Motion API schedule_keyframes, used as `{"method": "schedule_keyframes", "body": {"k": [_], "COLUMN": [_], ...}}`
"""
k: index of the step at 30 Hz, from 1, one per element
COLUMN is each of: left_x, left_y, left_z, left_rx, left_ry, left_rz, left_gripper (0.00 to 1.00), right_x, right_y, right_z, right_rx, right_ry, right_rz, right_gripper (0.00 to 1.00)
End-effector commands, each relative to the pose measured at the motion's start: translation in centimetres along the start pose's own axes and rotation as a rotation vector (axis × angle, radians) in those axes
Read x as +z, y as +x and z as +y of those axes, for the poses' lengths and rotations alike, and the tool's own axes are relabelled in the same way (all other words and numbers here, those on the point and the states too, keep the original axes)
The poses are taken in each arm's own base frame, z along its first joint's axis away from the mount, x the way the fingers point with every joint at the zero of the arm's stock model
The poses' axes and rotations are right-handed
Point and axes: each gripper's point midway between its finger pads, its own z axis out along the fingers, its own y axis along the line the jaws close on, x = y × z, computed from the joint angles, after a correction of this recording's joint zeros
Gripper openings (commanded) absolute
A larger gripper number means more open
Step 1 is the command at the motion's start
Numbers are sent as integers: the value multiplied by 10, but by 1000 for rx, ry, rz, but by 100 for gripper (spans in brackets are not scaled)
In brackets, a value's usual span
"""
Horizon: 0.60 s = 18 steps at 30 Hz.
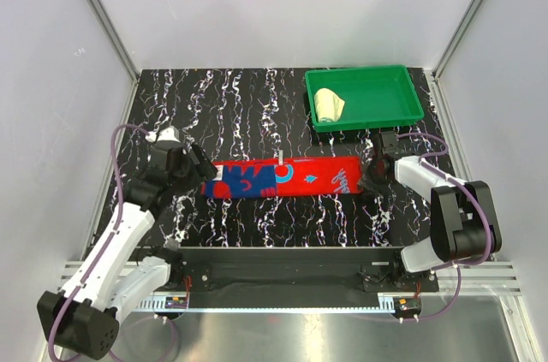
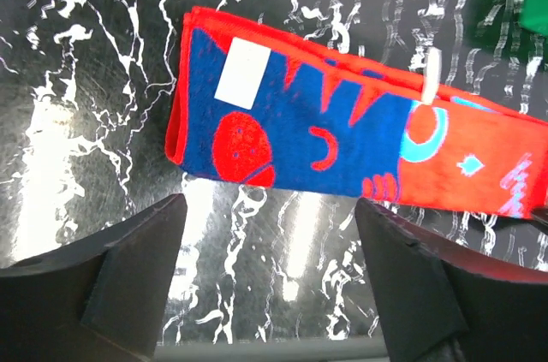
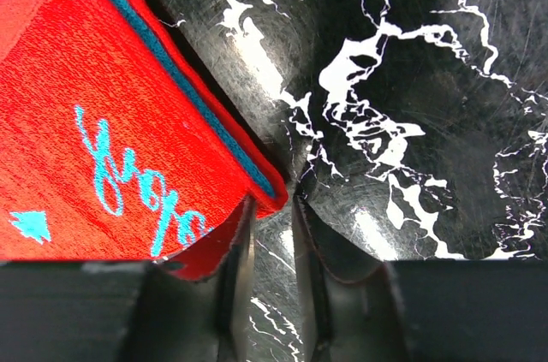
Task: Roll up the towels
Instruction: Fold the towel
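I saw the red towel (image 1: pixel 282 179) lying as a long folded strip on the counter (image 1: pixel 223 105). The left claw (image 2: pixel 270 234) hovered wide just off its left end, arm stretched forward. The right claw (image 3: pixel 272 242), forearm angled inward, sat low at the right corner, jaws narrow with the towel's edge between them. The yellow towel (image 1: pixel 328 104) lay in the green tray (image 1: pixel 385 92).

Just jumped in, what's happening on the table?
The red towel lies as a long folded strip, not yet rolled. The right gripper sits at its right corner, jaws narrow; whether it grips is unclear. The left gripper is open just off the left end. The yellow towel lies bundled in the green tray.
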Motion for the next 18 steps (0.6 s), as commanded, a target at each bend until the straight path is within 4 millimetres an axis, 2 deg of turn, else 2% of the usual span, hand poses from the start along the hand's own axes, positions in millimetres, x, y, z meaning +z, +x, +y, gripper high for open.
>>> {"method": "schedule_keyframes", "body": {"k": [1,6,11,16,18], "left_x": [-28,-48,-60,-62,-61], "left_y": [-7,-16,-26,-37,-37], "left_z": [-11,-17,-8,6,5], "left_rx": [63,136,249,316,316], "left_ry": [49,60,12,-58,-47], "left_rz": [12,25,14,-39,-47], "left_gripper": [87,91,96,99,99], "right_x": [6,6,-3,-22,-35], "right_y": [2,0,-7,-18,-23], "right_z": [-6,-7,-3,3,10], "right_rx": [6,1,-6,-47,-77], "right_ry": [34,39,34,34,21], "right_rz": [4,1,-18,-40,-46], "right_gripper": [29,19,0,0,0]}}
